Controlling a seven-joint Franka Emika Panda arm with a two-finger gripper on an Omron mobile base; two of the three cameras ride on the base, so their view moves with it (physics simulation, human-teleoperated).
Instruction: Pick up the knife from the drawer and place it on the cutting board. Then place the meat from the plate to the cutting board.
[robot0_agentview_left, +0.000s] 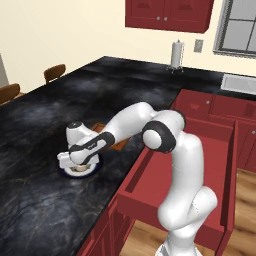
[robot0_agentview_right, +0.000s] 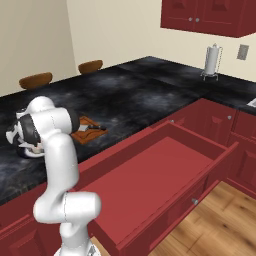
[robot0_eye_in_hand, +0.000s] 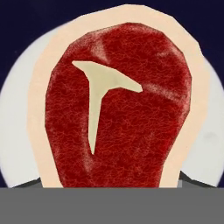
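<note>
Meat (robot0_eye_in_hand: 118, 105) lies on the plate (robot0_eye_in_hand: 13, 131) directly ahead of the fingers, red face and T-shaped bone close up. Whether the gripper (robot0_agentview_left: 76, 167) is open or closing I cannot tell. The 2 fingers should straddle the steak's narrow width, seat low against the fat rim, then lift straight toward the cutting board (robot0_agentview_right: 86, 135), where the knife (robot0_agentview_right: 89, 128) rests.

This is a home kitchen. A dark marbled stone counter (robot0_agentview_left: 60, 125) runs round a corner over dark-red base cabinets (robot0_agentview_left: 210, 107), with matching wall cupboards (robot0_agentview_left: 167, 14) above and a wide drawer (robot0_agentview_right: 165, 165) pulled open. A paper-towel holder (robot0_agentview_left: 177, 54) stands at the counter's far edge near a window (robot0_agentview_left: 240, 27), wooden chairs (robot0_agentview_right: 35, 80) sit along its far side, and the floor (robot0_agentview_right: 225, 220) is wood plank.
</note>
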